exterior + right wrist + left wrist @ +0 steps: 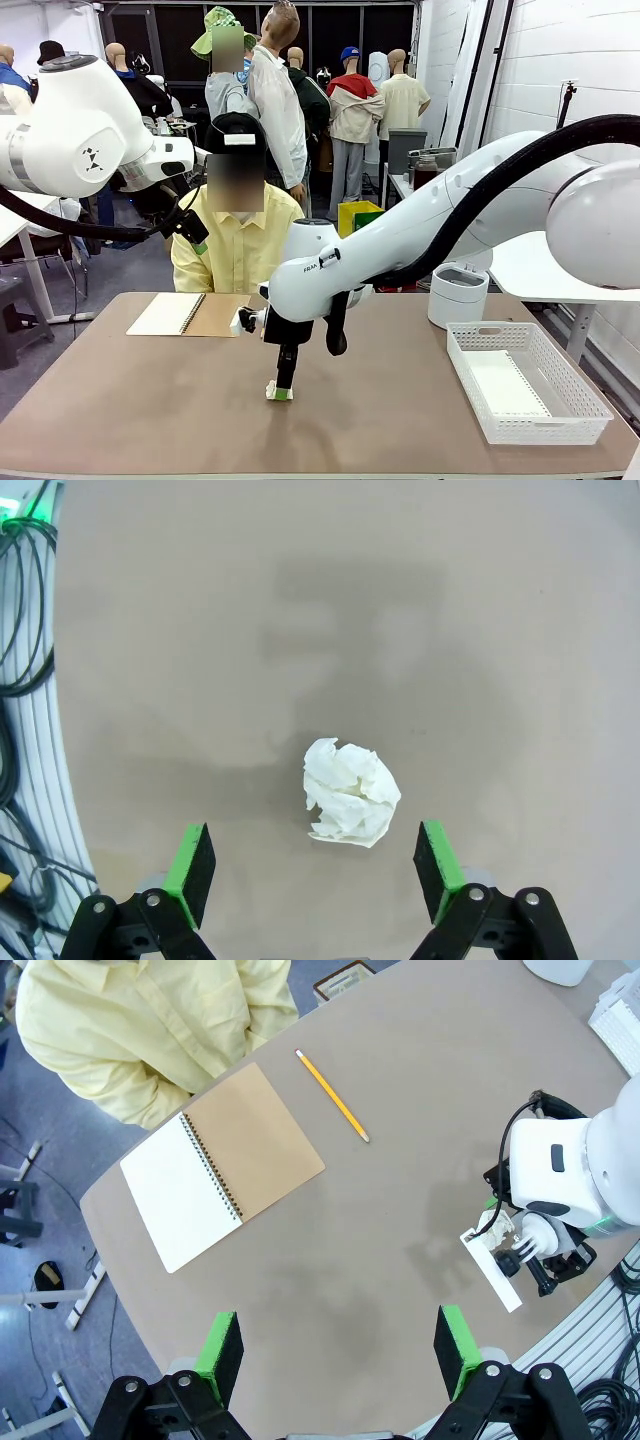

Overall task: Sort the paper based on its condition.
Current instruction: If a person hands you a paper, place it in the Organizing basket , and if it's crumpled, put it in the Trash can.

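Brown counter [150, 400] in a workshop, front view: right gripper [281, 390] points straight down near the counter's middle, well left of the white basket [560, 425] holding a flat sheet [505, 385], notebook [185, 314] farther back by the person. Left wrist view: left gripper [340, 1350] released and empty, high over the counter, notebook and pencil [332, 1096] beyond it. Right wrist view: crumpled paper [350, 793] lies on the counter just ahead of the right gripper's spread-apart fingers [192, 872], roughly centred, no clear long axis; right arm looks nearer.
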Action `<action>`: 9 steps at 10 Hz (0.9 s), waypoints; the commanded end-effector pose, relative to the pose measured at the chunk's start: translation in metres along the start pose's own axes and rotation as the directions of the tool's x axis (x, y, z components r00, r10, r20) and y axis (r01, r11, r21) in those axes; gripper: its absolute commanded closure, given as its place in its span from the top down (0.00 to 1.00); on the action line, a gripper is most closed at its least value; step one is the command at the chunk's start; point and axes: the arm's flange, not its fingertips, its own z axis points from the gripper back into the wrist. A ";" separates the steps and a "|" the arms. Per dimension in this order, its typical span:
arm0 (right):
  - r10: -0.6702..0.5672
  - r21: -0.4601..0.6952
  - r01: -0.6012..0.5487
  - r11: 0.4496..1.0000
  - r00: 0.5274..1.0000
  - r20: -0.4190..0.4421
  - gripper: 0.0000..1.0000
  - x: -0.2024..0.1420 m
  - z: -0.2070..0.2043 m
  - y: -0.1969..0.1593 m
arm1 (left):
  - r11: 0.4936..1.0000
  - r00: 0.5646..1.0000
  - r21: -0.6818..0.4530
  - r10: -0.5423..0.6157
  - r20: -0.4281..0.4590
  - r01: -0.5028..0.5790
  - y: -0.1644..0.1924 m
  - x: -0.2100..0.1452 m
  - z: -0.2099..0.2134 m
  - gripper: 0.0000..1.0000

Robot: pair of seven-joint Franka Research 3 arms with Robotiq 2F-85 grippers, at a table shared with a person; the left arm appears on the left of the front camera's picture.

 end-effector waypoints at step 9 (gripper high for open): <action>0.000 0.034 0.001 0.999 1.000 -0.031 1.00 0.003 -0.019 -0.022 | 1.000 1.000 -0.001 -0.001 0.003 0.001 0.002 0.000 0.001 1.00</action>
